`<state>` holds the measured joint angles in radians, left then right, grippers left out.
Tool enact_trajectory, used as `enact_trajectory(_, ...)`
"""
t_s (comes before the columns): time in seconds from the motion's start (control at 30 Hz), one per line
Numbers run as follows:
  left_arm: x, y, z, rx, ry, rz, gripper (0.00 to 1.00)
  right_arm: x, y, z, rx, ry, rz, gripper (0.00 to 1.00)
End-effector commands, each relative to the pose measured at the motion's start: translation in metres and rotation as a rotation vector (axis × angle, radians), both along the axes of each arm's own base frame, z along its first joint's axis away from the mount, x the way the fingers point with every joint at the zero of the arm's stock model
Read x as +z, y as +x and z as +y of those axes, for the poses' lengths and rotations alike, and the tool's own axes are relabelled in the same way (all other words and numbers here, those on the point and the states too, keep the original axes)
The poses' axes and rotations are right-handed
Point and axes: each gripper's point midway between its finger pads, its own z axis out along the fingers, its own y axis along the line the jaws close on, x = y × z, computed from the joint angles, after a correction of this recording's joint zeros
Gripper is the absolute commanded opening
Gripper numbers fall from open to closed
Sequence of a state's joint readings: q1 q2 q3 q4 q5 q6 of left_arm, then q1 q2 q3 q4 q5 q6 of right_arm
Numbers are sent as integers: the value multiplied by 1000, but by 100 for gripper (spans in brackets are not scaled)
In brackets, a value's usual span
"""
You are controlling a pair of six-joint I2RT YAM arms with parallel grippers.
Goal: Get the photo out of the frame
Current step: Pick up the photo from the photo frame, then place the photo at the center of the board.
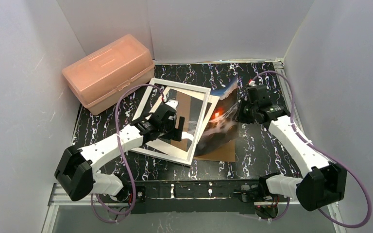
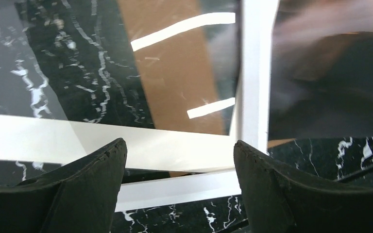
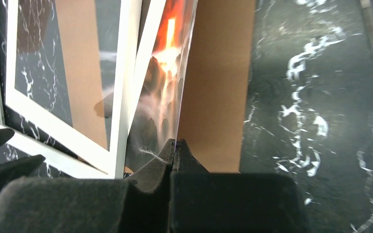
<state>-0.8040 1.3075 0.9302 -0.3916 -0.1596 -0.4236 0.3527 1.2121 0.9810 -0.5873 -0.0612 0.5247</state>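
R gripper (image 3: 175, 145) clamped on photo (image 3: 162, 82) edge, frame (image 1: 200, 126) overlapping its far side, L gripper (image 2: 178, 144) fingers apart above frame, pink box (image 1: 109, 73) behind.

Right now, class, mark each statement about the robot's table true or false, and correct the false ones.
1. The right gripper is shut on the photo's edge. True.
2. The left gripper is clamped on the frame. False: its jaws stand open over the frame.
3. The pink box sits at the far left of the table. True.
4. The box's lid stands open. False: the lid is closed.
5. A brown board lies under the photo. True.
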Motion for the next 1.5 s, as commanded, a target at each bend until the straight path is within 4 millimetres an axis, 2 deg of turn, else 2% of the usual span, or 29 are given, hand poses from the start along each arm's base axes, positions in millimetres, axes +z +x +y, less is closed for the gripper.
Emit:
enact_trajectory(0.0, 14, 15, 30, 143, -3, -3, 78, 54, 10, -47, -144, -174, -138, 1)
enact_trajectory(0.13, 19, 32, 55, 249, -7, 3, 78, 99, 22, -78, -276, -277, -261, 1)
enact_trajectory(0.33, 22, 54, 78, 349, -29, 9, 79, 130, 40, -124, -410, -523, -340, 1)
enact_trajectory(0.57, 19, 70, 105, 452, 11, 2, 81, 110, 56, -154, -399, -811, -274, 1)
enact_trajectory(0.77, 28, 81, 122, 527, -44, -52, 83, 107, 67, -170, -361, -883, -367, 1)
enact_trajectory(0.87, 26, 83, 129, 553, -33, -34, 84, 111, 72, -183, -383, -935, -448, 1)
enact_trajectory(0.93, 24, 85, 134, 566, -35, -12, 84, 107, 78, -193, -408, -948, -429, 1)
enact_trajectory(0.97, 24, 86, 135, 569, -45, -2, 84, 108, 83, -198, -425, -959, -417, 15)
enact_trajectory(1.03, 24, 88, 139, 573, -70, 17, 84, 113, 88, -207, -477, -1009, -386, 68)
enact_trajectory(1.07, 25, 89, 140, 572, -75, 21, 84, 117, 91, -208, -478, -1022, -373, 88)
enact_trajectory(1.1, 26, 91, 143, 570, -71, 22, 84, 120, 93, -207, -476, -1018, -365, 97)
enact_trajectory(1.17, 27, 92, 149, 566, -46, 34, 85, 124, 96, -198, -451, -957, -368, 99)
enact_trajectory(1.23, 28, 95, 153, 566, -39, 41, 86, 123, 99, -179, -431, -814, -382, 99)
enact_trajectory(1.3, 28, 99, 153, 548, -64, 54, 87, 115, 98, -152, -376, -633, -377, 99)
enact_trajectory(1.37, 27, 103, 155, 531, -86, 69, 89, 101, 92, -115, -284, -434, -354, 99)
enact_trajectory(1.47, 22, 106, 153, 476, -85, 106, 89, 74, 69, -65, -157, -181, -301, 99)
